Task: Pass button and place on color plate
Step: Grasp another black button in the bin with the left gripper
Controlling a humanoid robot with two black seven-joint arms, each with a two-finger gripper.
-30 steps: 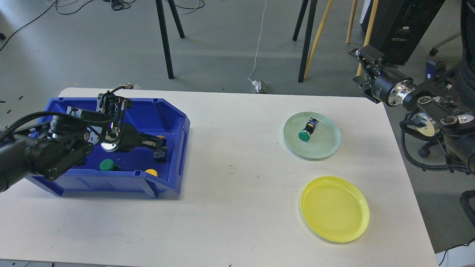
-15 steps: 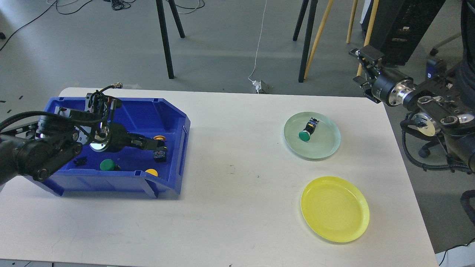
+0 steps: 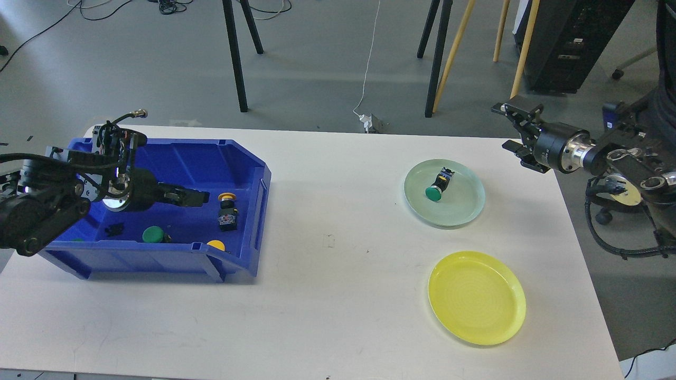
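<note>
A blue bin [image 3: 248, 174] at the table's left holds a yellow-capped button on a black body [image 3: 227, 210], a green button [image 3: 153, 234] and another yellow button [image 3: 215, 245]. My left gripper [image 3: 199, 198] is inside the bin, pointing right, a short way left of the yellow-capped button and not touching it; its fingers lie close together and I cannot tell them apart. A pale green plate [image 3: 465, 208] holds a green button [image 3: 435, 191]. The yellow plate [image 3: 476, 297] is empty. My right gripper [image 3: 506, 126] is open and empty above the table's far right edge.
A small black part [image 3: 113, 229] lies in the bin's left part. The white table [image 3: 338, 221] runs between the bin and the plates. Stand legs and cables are on the floor behind the table.
My left gripper has drawn back to the left, away from the yellow-capped button, which stays in the bin. My right gripper has come down and turned toward the table's right edge.
</note>
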